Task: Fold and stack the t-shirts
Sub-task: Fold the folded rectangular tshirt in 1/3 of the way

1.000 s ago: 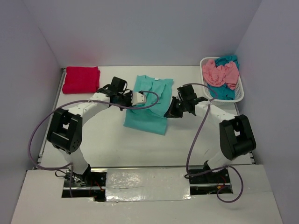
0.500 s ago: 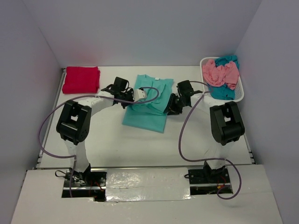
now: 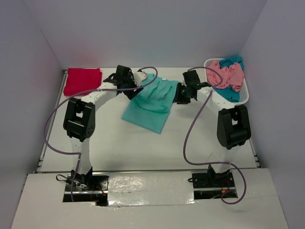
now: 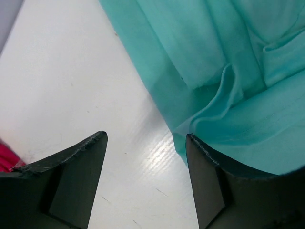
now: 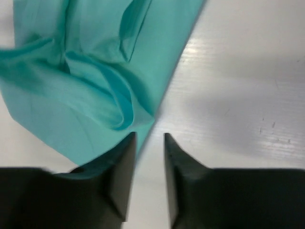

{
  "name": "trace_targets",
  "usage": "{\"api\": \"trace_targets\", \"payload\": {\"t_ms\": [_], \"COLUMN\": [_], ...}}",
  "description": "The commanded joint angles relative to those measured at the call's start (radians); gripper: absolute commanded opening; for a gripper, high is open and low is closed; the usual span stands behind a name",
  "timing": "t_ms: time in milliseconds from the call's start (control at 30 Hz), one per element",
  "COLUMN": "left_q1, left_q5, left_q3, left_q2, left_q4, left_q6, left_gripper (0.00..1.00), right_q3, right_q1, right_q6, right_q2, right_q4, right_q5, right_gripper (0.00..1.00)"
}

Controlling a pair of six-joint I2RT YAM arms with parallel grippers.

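Left wrist view: the mint-teal shirt (image 4: 228,57) runs off the top and right edges, and I only get a sliver of the red shirt (image 4: 4,161) at lower left. Right wrist view: the shirt's lower corner goes behind my right tool (image 5: 149,143). Top view: the teal-blue shirt (image 3: 225,93) is mostly buried under the pink shirt (image 3: 223,74) in the basket (image 3: 246,98).

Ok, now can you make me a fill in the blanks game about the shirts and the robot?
1. The red shirt lies in the far ___ corner of the table.
2. The white basket holds ___ shirts.
3. The left tool is ___ and holds nothing.
4. The green shirt lies in the ___ of the table.
Missing words: left, two, open, middle.
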Motion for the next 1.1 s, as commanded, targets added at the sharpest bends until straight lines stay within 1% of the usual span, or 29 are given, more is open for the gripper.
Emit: {"api": "trace_targets", "payload": {"t_ms": [0, 33, 100, 133, 167, 233, 367, 433, 567, 700, 800, 933, 1067], "left_q1": [0.008, 0.013, 0.025, 0.035, 0.039, 0.046, 0.083, 0.115, 0.187, 0.209, 0.209, 0.209, 0.192], "left_q5": [0.036, 0.04, 0.072, 0.114, 0.126, 0.126, 0.119, 0.102, 0.099, 0.103, 0.105, 0.116, 0.132], "left_q3": [0.088, 0.097, 0.128, 0.14, 0.151, 0.166, 0.117, 0.113, 0.106, 0.067, 0.022, -0.028, -0.1], "left_q2": [0.029, 0.027, 0.027, 0.029, 0.038, 0.041, 0.009, 0.003, -0.008, -0.034, -0.071, -0.129, -0.193], "left_q4": [-0.049, -0.048, -0.058, -0.072, -0.11, -0.138, -0.135, -0.138, -0.158, -0.163, -0.155, -0.167, -0.166], "left_q6": [-0.163, -0.185, -0.231, -0.236, -0.237, -0.242, -0.263, -0.268, -0.289, -0.266, -0.223, -0.145, -0.03], "left_gripper": [0.79, 0.78, 0.79, 0.79, 0.79, 0.78, 0.77, 0.77, 0.75, 0.74, 0.73, 0.73, 0.72], "right_q3": [-0.057, -0.073, -0.096, -0.091, -0.076, -0.039, 0.057, 0.116, 0.183, 0.275, 0.413, 0.527, 0.574], "right_q1": [0.072, 0.12, 0.179, 0.231, 0.253, 0.3, 0.313, 0.316, 0.316, 0.306, 0.28, 0.233, 0.175], "right_q6": [-0.047, -0.044, -0.044, -0.04, -0.026, -0.006, 0.034, 0.035, 0.043, 0.035, 0.034, 0.023, 0.017], "right_q2": [-0.124, -0.138, -0.135, -0.122, -0.103, -0.034, 0.113, 0.188, 0.274, 0.349, 0.429, 0.495, 0.507], "right_q4": [0.012, 0.032, 0.073, 0.076, 0.085, 0.107, 0.113, 0.099, 0.076, 0.058, 0.006, -0.088, -0.083], "right_q5": [0.026, 0.013, -0.014, -0.031, -0.04, -0.076, -0.111, -0.128, -0.139, -0.088, -0.057, 0.021, 0.065], "right_gripper": [0.32, 0.29, 0.22, 0.19, 0.14, 0.09, 0.03, 0.01, 0.01, 0.0, 0.0, 0.0, 0.01]}}
